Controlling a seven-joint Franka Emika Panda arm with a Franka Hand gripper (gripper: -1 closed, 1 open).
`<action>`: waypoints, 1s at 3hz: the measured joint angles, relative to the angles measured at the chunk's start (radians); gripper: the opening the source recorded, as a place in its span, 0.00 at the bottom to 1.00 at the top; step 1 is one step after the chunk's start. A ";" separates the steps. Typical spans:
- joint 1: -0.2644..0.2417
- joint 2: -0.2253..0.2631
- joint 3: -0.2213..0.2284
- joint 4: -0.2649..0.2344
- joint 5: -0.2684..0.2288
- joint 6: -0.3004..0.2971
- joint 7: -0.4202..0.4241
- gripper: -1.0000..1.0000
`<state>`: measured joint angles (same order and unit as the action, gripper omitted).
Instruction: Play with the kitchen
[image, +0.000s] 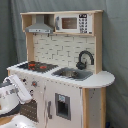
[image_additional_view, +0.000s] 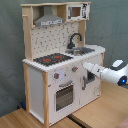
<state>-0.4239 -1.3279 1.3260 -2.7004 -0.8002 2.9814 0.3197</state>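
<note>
No readable writing on the kitchen (image_additional_view: 60, 70). White gripper (image_additional_view: 86, 66) out in front of it, with a gap; finger opening impossible to tell.

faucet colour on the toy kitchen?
Black; the faucet shows best in the first exterior view.

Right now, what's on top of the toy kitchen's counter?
On the kitchen counter sit a black-red hob, a silver sink and a black faucet. What lies in the sink basin cannot be made out, and the cabinets below are shut.
</note>
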 joint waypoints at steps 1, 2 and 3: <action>-0.053 -0.042 0.001 0.000 0.000 0.088 0.045 1.00; -0.105 -0.091 0.010 0.002 0.001 0.182 0.106 1.00; -0.140 -0.131 0.026 0.005 0.002 0.247 0.164 1.00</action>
<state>-0.5640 -1.4586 1.3516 -2.6950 -0.7985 3.2287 0.4836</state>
